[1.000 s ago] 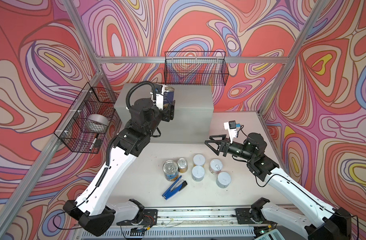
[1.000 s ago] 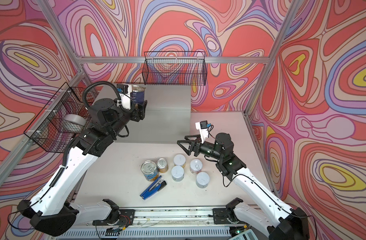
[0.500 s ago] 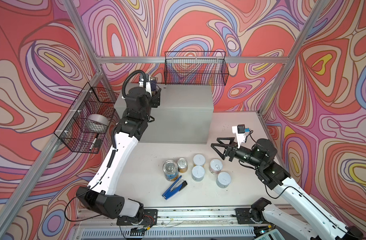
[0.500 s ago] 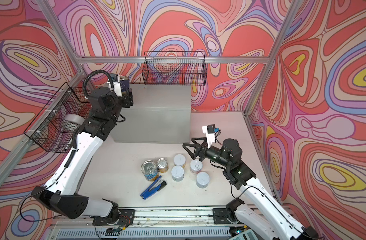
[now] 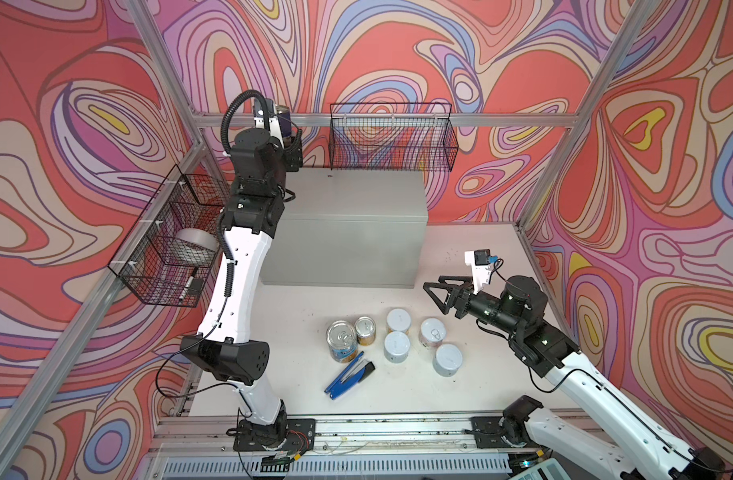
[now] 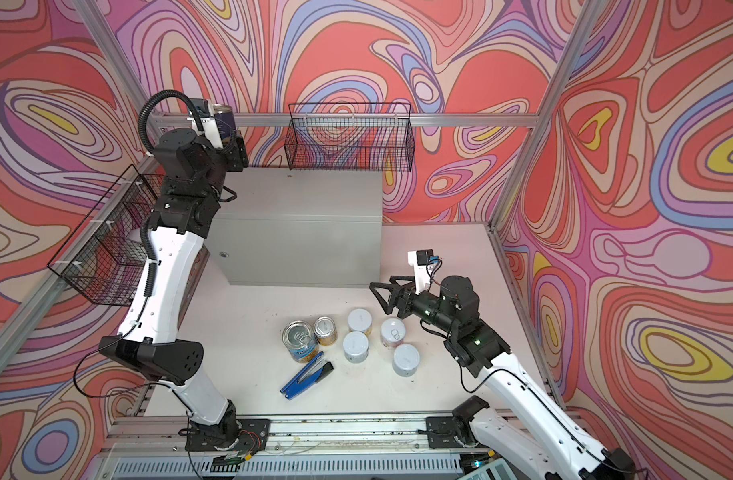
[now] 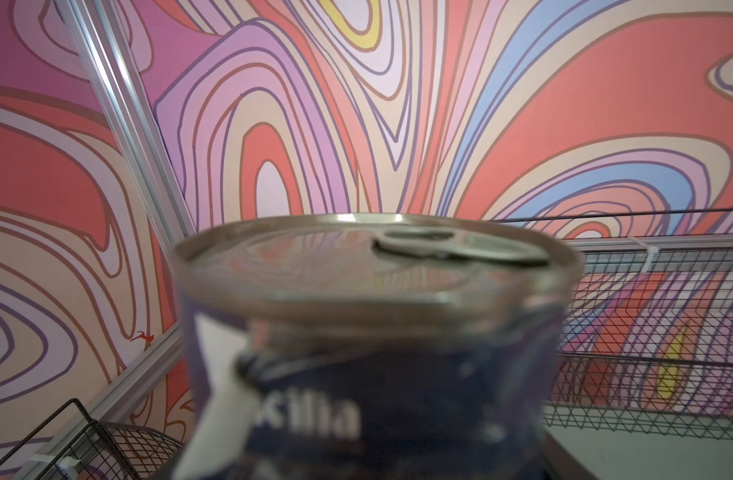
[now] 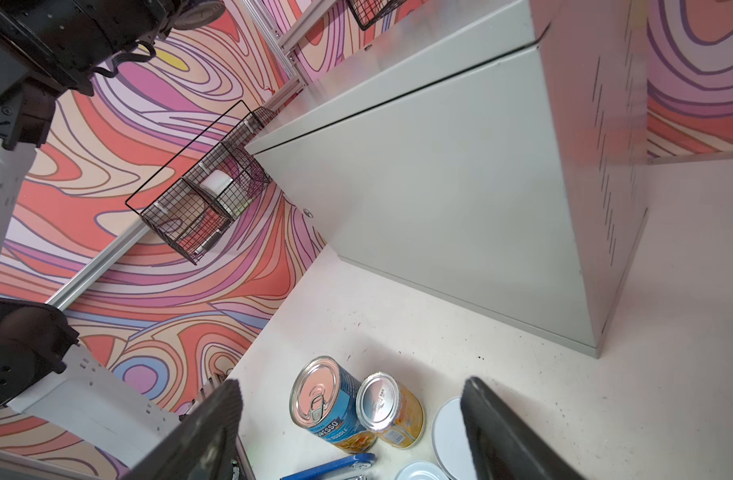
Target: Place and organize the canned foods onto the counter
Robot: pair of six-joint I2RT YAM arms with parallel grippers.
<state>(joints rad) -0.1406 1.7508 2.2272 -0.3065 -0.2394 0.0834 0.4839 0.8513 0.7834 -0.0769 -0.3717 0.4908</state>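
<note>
My left gripper (image 5: 289, 139) is shut on a dark blue-labelled can (image 5: 282, 117) with a silver pull-tab top (image 7: 369, 266). It holds the can upright, high over the back left corner of the grey counter (image 5: 356, 195). In both top views the counter's flat top (image 6: 306, 195) is bare. On the table in front stand a blue-labelled can (image 5: 342, 340), a small yellow-orange can (image 5: 365, 330) and several short white-lidded cans (image 5: 399, 321). My right gripper (image 5: 435, 297) hangs open and empty to the right of these cans, above the table, and its wrist view looks down on the blue-labelled can (image 8: 327, 403).
A blue stapler (image 5: 348, 376) lies just in front of the cans. One black wire basket (image 5: 392, 137) hangs on the back wall above the counter. Another wire basket (image 5: 173, 241) on the left wall holds a silver tape roll (image 5: 194, 245).
My left arm has carried the can up and back, from over the counter's middle left to its back left corner. The right gripper has drawn back a little to the right, still open.
</note>
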